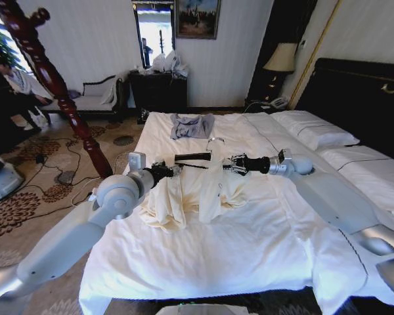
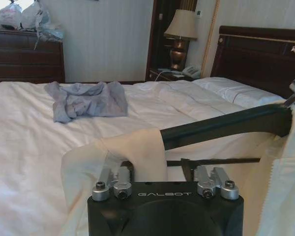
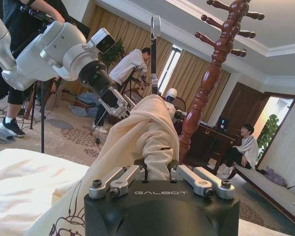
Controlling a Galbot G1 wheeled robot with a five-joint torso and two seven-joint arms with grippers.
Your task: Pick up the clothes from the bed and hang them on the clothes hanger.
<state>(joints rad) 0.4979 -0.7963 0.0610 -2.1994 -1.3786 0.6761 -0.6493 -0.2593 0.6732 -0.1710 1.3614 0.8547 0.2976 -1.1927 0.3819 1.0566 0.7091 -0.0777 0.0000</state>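
While held above the wide white-sheeted bed (image 1: 262,249), the cream soft-fabric shirt (image 1: 190,193) drapes limp and light over the black wide-shouldered coat hanger (image 1: 192,157); grip bunched cloth. Left gripper (image 1: 173,170) is closing at one shoulder and right gripper (image 1: 228,165) pinches the other.

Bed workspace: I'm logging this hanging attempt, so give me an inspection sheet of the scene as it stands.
Surface: bed, white sheets, pillows by the black headboard.
Job's things: cream clothes draped over the black clothes hanger, both lifted above the sheets.
Clutter: folded grey-blue garment farther up the bed.
Grippers: left gripper half open, closing on the clothes at one shoulder; right gripper shut on the clothes at the other.
Cables: cords on the carpet left of the bed.
Surroundings: reddish wooden pole stand, lamp, dresser.
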